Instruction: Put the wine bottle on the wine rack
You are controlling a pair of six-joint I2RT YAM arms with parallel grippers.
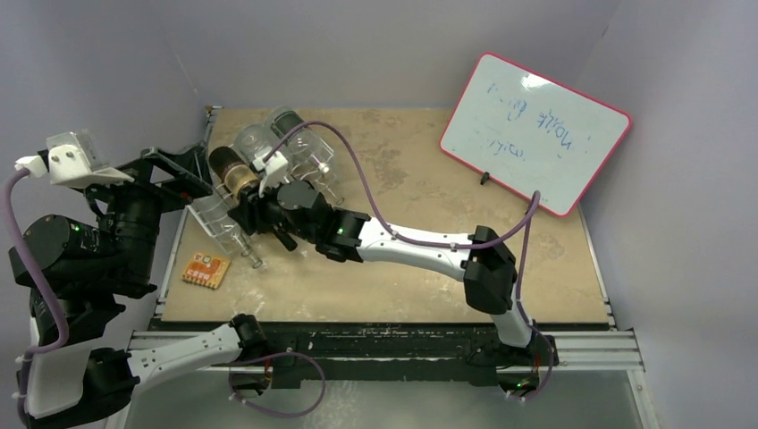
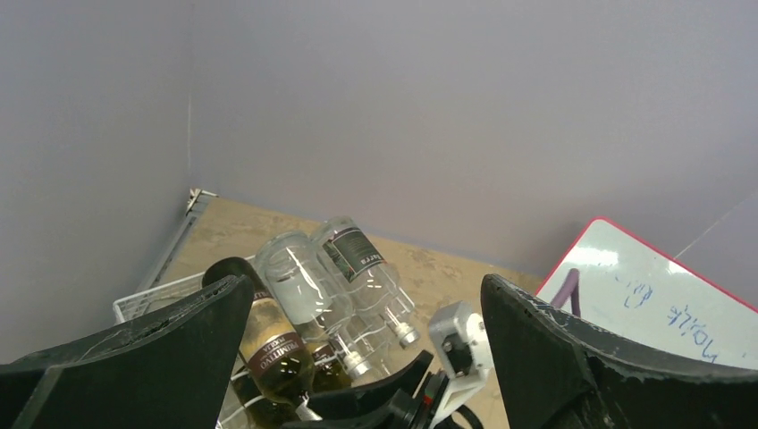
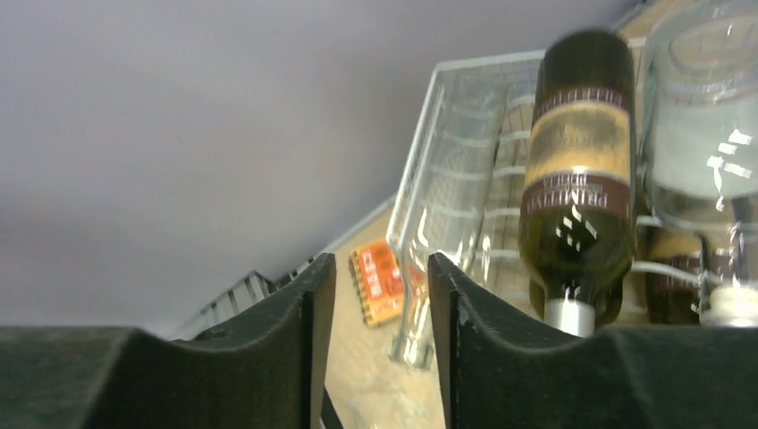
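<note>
The white wire wine rack (image 1: 198, 198) stands at the table's back left; it also shows in the left wrist view (image 2: 143, 302) and the right wrist view (image 3: 465, 67). Several bottles lie on it: a dark labelled wine bottle (image 1: 234, 174) (image 3: 576, 179) (image 2: 273, 353), two clear bottles (image 1: 259, 143) (image 2: 299, 281) and a clear bottle (image 1: 217, 223) (image 3: 447, 179) at the left end, its neck overhanging the front. My right gripper (image 1: 245, 220) (image 3: 383, 268) is open and empty, just in front of the bottle necks. My left gripper (image 1: 174, 172) (image 2: 362, 286) is wide open, raised left of the rack.
An orange card (image 1: 206, 271) (image 3: 375, 290) lies on the table in front of the rack. A whiteboard (image 1: 534, 132) (image 2: 661, 304) leans at the back right. The grey walls stand close behind and to the left of the rack.
</note>
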